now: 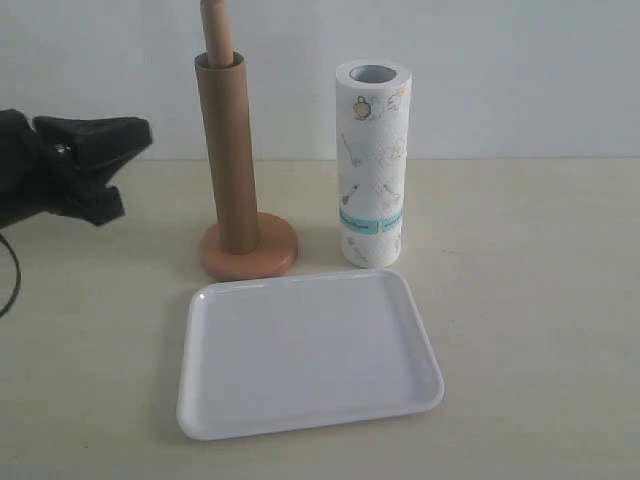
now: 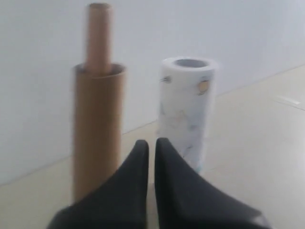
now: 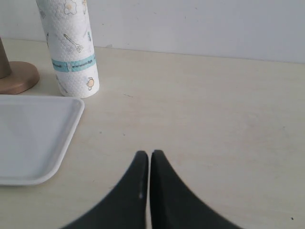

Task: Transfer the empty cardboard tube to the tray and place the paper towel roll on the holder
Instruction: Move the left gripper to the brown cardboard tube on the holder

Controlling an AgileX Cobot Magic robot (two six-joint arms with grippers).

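Observation:
The brown cardboard tube stands upright, slipped over the dowel of the wooden holder, whose round base rests on the table. To its right the printed paper towel roll stands on end. The white tray lies in front of both. My left gripper hovers left of the tube, shut and holding nothing. My right gripper is shut over bare table to the right of the tray; the exterior view does not show it.
A pale wooden tabletop stretches to the right of the roll and tray. A white wall closes the back. A black cable hangs at the left edge.

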